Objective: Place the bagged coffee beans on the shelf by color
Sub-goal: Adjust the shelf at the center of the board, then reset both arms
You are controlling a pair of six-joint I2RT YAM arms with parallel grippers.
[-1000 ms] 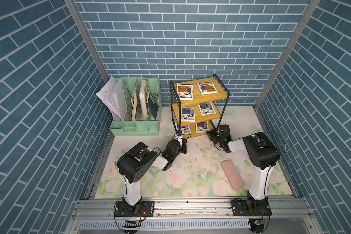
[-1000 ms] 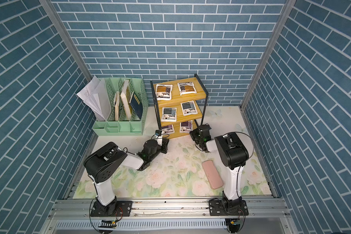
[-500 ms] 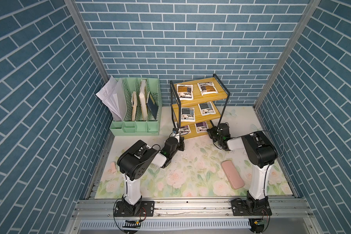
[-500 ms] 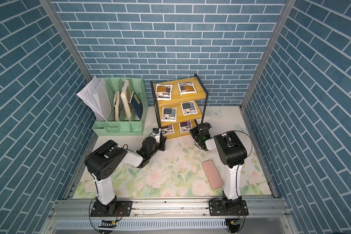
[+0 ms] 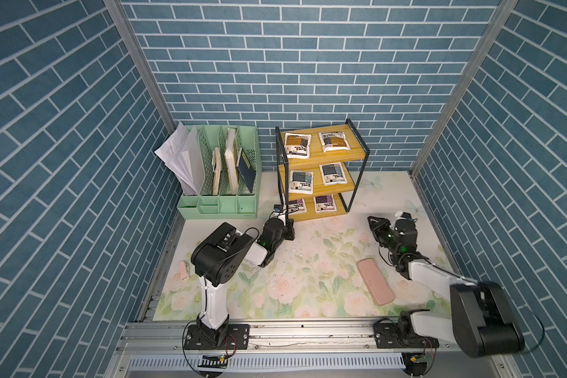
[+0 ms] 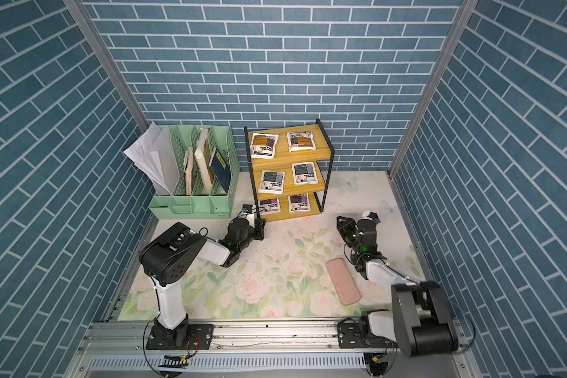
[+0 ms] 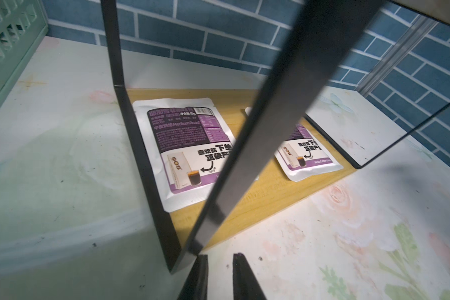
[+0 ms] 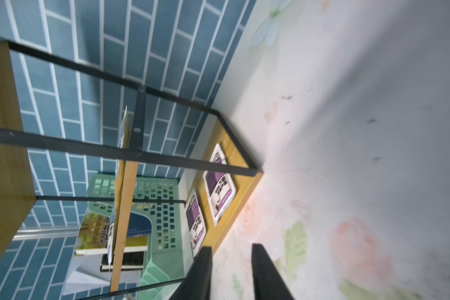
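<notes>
Six white coffee pouches (image 5: 333, 144) lie colour-sorted on the yellow three-tier shelf (image 5: 314, 148) at 12 o'clock, so both slightly spread, empty jaws should back straight toward 6 o'clock.

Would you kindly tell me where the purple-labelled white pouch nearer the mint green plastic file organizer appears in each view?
Both top views: the purple-labelled white pouch lies on the yellow wooden bottom board, at the end nearer the mint green plastic file organizer.
Left wrist: the pouch fills mid-picture between two black frame bars.
Right wrist: the pouch sits beside its purple twin, toward the organizer.
Shared landmark: that organizer, in all four.
</notes>
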